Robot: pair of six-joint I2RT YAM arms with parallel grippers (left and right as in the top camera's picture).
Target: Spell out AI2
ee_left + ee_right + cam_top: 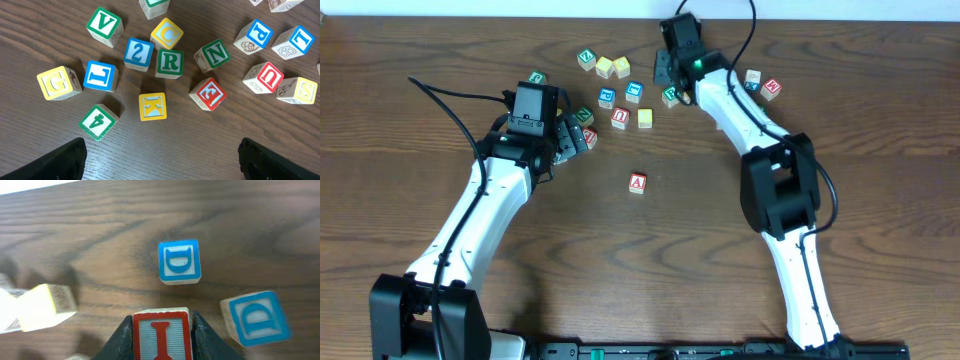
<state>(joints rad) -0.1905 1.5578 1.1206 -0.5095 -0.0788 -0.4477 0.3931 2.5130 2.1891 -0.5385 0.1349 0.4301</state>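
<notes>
wooden table (pixel 880 60): right tool (pixel 161 335) apparently clamps the red i block (pixel 161 342), left tool (pixel 165 162) gapes wide.

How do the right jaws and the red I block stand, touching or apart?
Touching. The right wrist view shows the red I block held between the right gripper jaws, each dark jaw flush against one side with no gap.

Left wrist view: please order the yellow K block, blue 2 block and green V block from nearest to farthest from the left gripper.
1. yellow K block, centre, just ahead of the left gripper.
2. blue 2 block, higher, slightly left.
3. green V block, top left corner.
</notes>
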